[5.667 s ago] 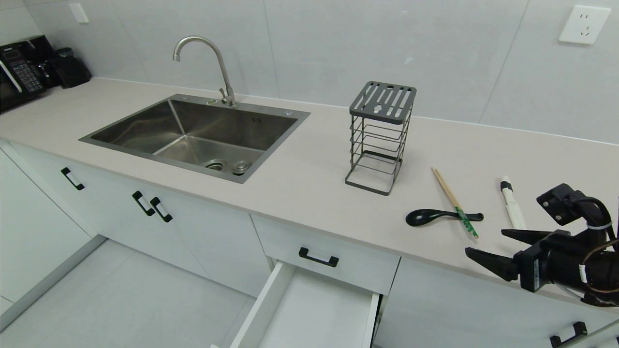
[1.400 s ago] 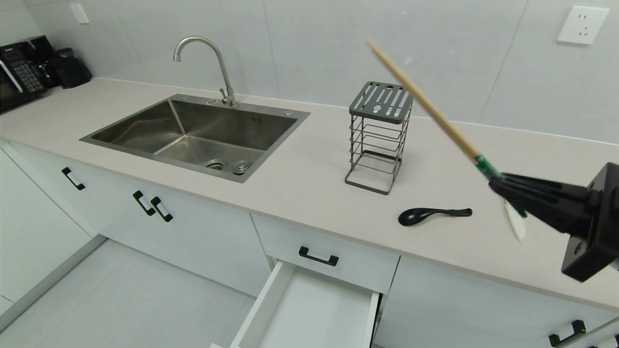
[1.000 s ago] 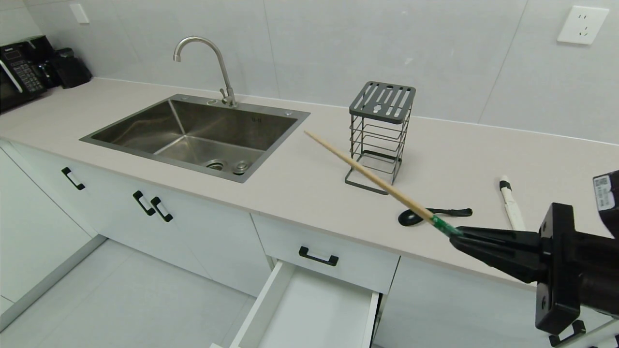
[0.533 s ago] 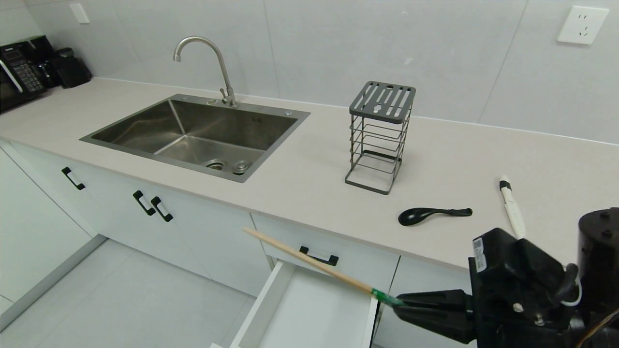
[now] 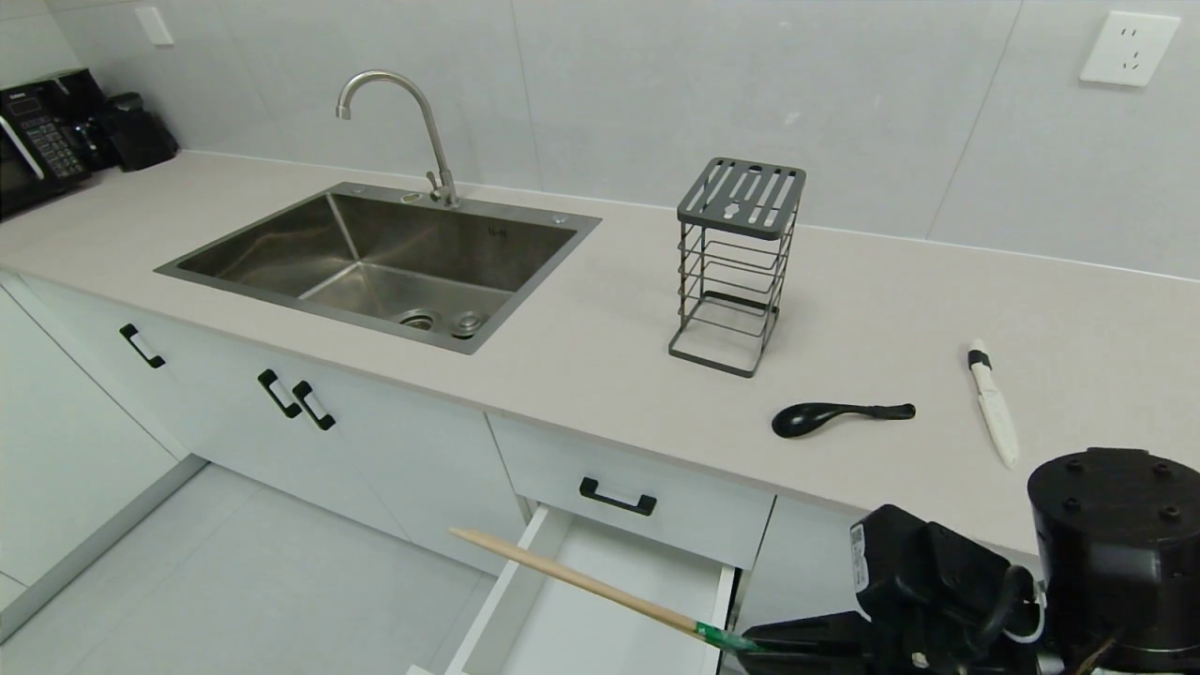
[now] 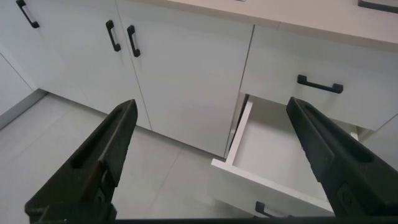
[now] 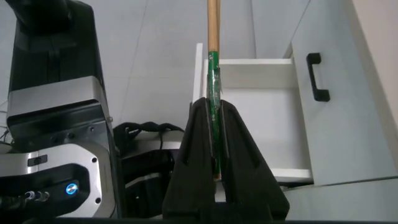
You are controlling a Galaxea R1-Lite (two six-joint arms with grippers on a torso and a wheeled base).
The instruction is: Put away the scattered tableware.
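My right gripper (image 5: 764,647) is shut on the green end of a pair of wooden chopsticks (image 5: 581,583), low in front of the counter. The sticks slant out over the open white drawer (image 5: 525,600). In the right wrist view the gripper (image 7: 214,109) clamps the chopsticks (image 7: 213,25), which point past the drawer (image 7: 261,112). A black spoon (image 5: 825,415) and a white knife with a black band (image 5: 992,403) lie on the counter to the right. My left gripper (image 6: 211,162) hangs open with nothing in it, facing the cabinet fronts and the drawer (image 6: 280,149).
A grey wire rack (image 5: 741,262) stands on the counter (image 5: 600,366) behind the spoon. The steel sink (image 5: 281,281) with its tap (image 5: 394,112) lies to the left, black appliances (image 5: 56,122) at the far left. Closed cabinet doors flank the drawer.
My right gripper took the chopsticks off the counter, lifted them, then swung down below the counter edge. In the last half second it sank lower over the open drawer.
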